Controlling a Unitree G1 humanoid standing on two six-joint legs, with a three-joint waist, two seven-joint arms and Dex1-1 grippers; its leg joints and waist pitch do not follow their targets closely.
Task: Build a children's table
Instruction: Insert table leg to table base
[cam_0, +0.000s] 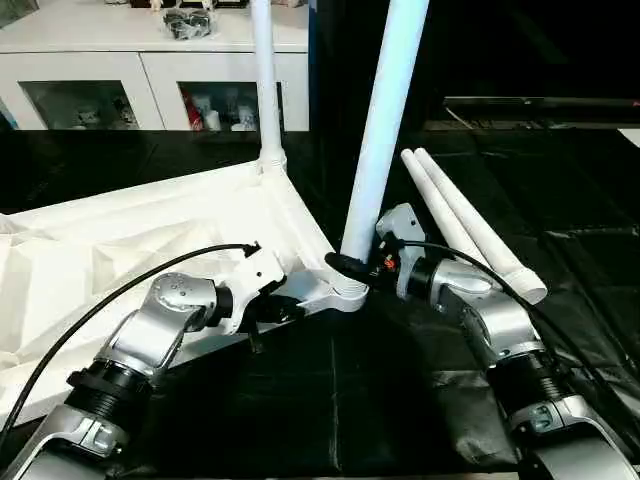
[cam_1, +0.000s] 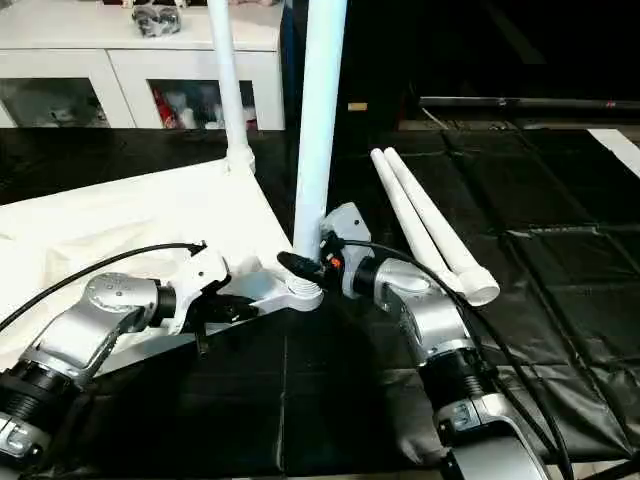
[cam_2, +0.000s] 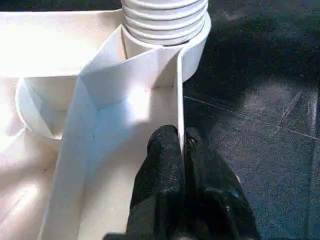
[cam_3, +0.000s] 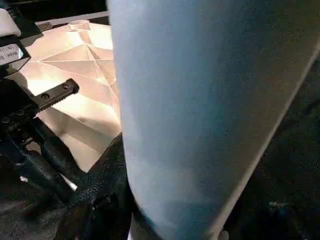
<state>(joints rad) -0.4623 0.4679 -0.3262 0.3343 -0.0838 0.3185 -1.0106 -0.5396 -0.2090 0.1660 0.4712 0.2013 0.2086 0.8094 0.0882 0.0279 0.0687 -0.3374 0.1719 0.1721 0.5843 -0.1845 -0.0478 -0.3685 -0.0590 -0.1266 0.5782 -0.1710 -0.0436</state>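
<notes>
The children's table top (cam_0: 150, 240) lies upside down, white and ribbed, on black sheeting. One white leg (cam_0: 264, 80) stands in the far corner socket. A second leg (cam_0: 385, 120) stands upright in the near corner socket (cam_2: 165, 20). My right gripper (cam_0: 352, 265) is shut on this leg just above the socket, with a black finger (cam_3: 100, 190) wrapped around it. My left gripper (cam_2: 180, 150) is shut on the thin rim wall of the top, a short way from that socket. Two loose legs (cam_0: 470, 225) lie side by side on the sheeting to the right.
A white glass-door cabinet (cam_0: 150, 90) runs along the back, with a dark object (cam_0: 187, 22) on top. Black sheeting (cam_0: 330, 400) covers the floor in front and to the right. A black cable (cam_0: 90, 320) loops over my left forearm.
</notes>
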